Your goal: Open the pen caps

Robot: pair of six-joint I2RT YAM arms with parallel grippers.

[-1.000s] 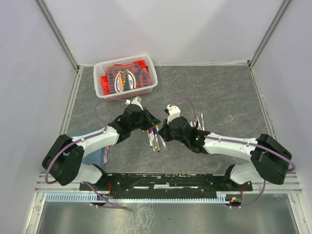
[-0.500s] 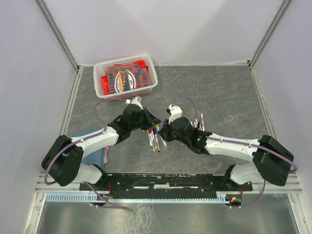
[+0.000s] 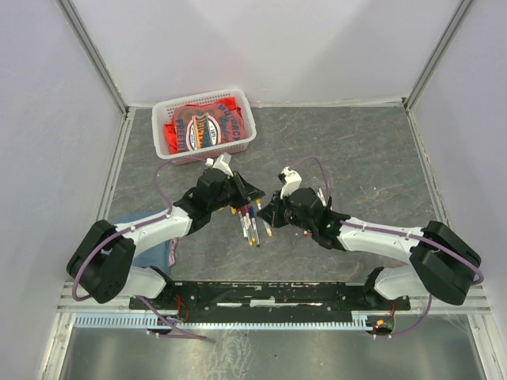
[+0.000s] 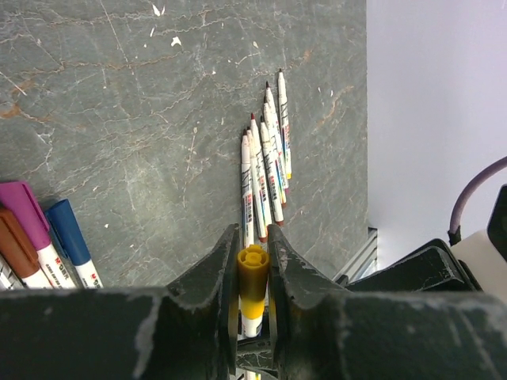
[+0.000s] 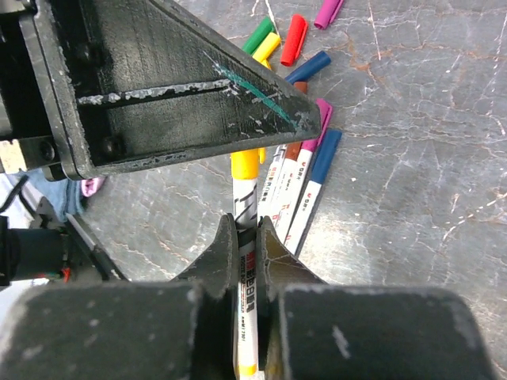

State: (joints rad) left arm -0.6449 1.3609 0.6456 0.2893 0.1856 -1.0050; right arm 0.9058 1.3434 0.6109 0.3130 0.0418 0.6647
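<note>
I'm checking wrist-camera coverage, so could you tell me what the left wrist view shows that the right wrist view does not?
Left wrist only: a bundle of uncapped pens lying ahead. Right wrist only: loose caps lying beyond. Both: the left end effector clamped on the yellow cap, the right end effector gripping the white barrel, and the capped purple, brown and blue pens beside it.
</note>
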